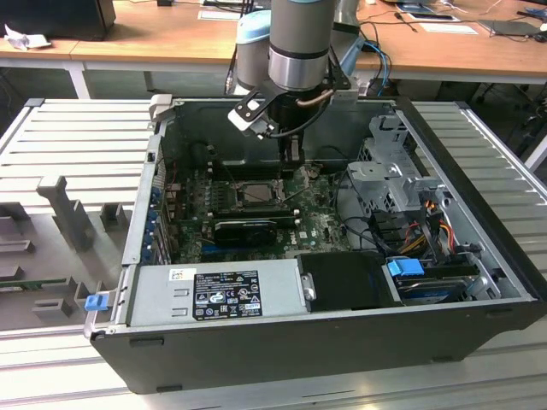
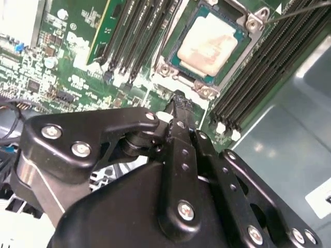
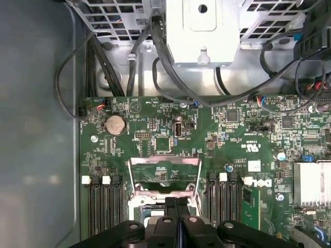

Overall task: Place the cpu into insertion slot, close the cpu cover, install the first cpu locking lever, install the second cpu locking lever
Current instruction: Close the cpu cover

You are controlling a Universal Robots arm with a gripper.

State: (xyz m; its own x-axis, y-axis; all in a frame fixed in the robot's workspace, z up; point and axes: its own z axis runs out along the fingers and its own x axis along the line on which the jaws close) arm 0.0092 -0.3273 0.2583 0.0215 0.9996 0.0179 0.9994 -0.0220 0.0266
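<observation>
Hangs with tool pinched narrow, holding nothing, just beside chip seated in socket; by exterior view, poised at socket's one o'clock inside open computer case.

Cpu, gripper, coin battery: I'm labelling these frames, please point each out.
cpu (image 2: 207, 49), second wrist view, middle of its metal face.
gripper (image 3: 177, 203), first wrist view, between its fingertips.
coin battery (image 3: 115, 124), first wrist view, its centre.
</observation>
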